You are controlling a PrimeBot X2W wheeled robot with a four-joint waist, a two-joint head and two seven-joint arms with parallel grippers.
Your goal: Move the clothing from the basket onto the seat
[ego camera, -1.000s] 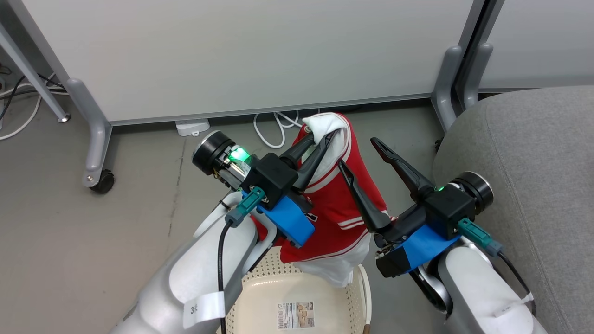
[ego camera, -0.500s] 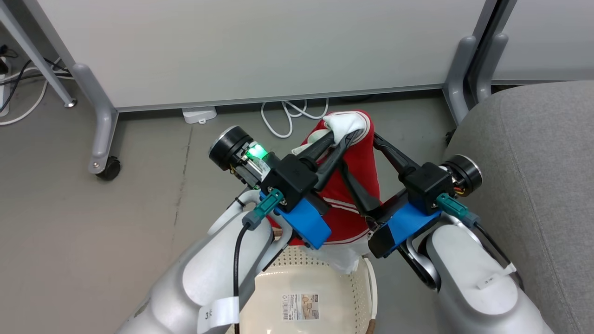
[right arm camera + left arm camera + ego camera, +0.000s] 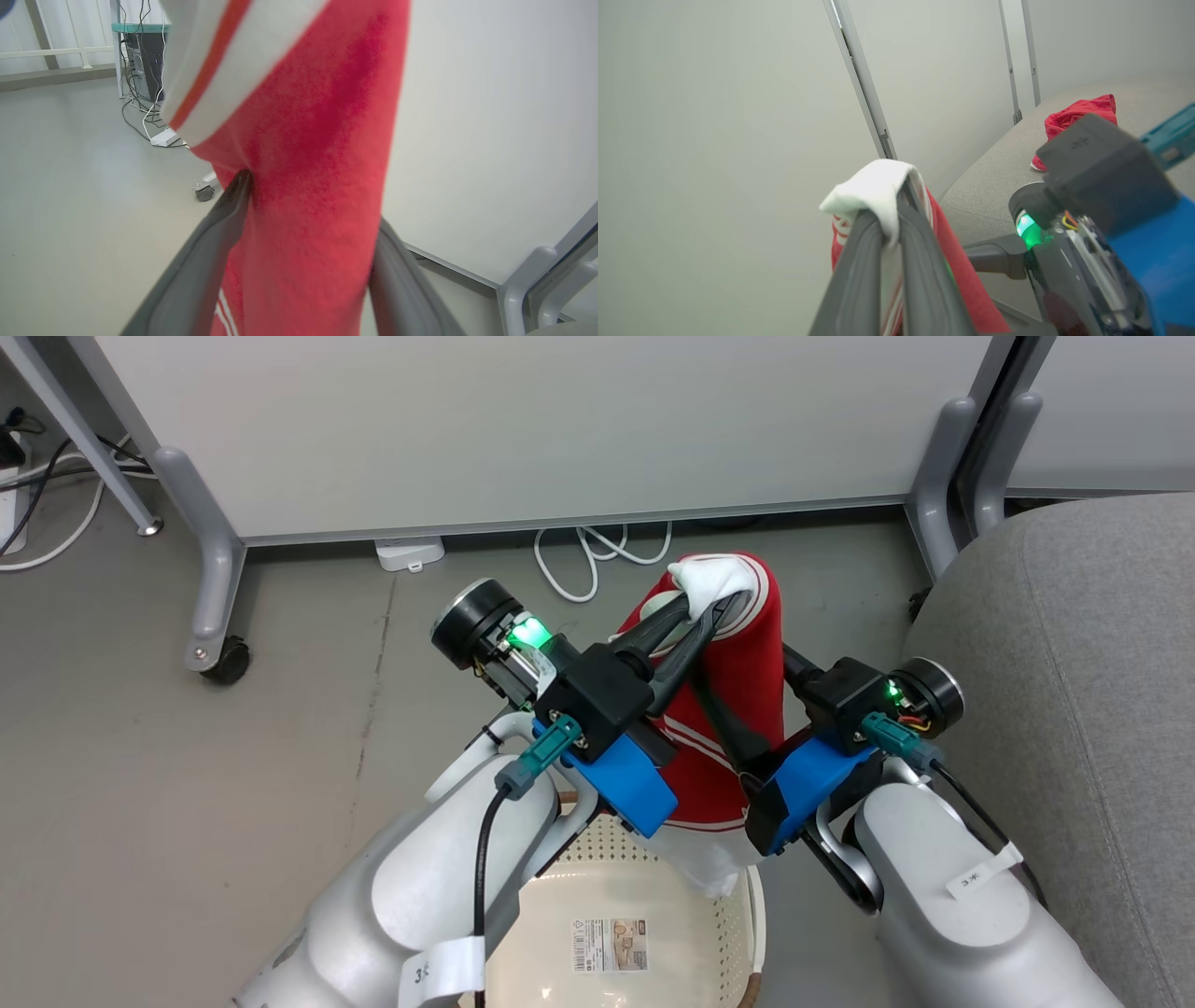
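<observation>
So here's where it stands: the left hand point(image 3: 714, 609) is clamped on a white fold at the top of the red shirt point(image 3: 738, 709) and has it hoisted up over the basket point(image 3: 752, 915). The rest of the shirt hangs down, and its white bottom end dangles right at the basket's rim. The right hand point(image 3: 310, 200) has its fingers spread wide, one on each side of the hanging red fabric. It's straddling the shirt, not squeezing it, so it's released for now. The seat point(image 3: 1074, 663) is off to the robot's right, and another red piece point(image 3: 1073, 114) is already lying on it. The part of the basket I can see looks emptied out, with the label on the bottom showing.

Stuff I'd worry about from here:

- That left grip is just a small pinch of fabric near the fingertips. Swing it sideways fast and the shirt's weight could pull it free, dropping it on the floor point(image 3: 187, 756) in the gap between basket and seat.
- If the right hand closes and pulls a different way from the left, it could yank the fold out of the left fingers.
- The dangling end could snag the rim and drag or tip the basket.
- The two hands are really close together, so a sloppy move could knock them into each other.
</observation>
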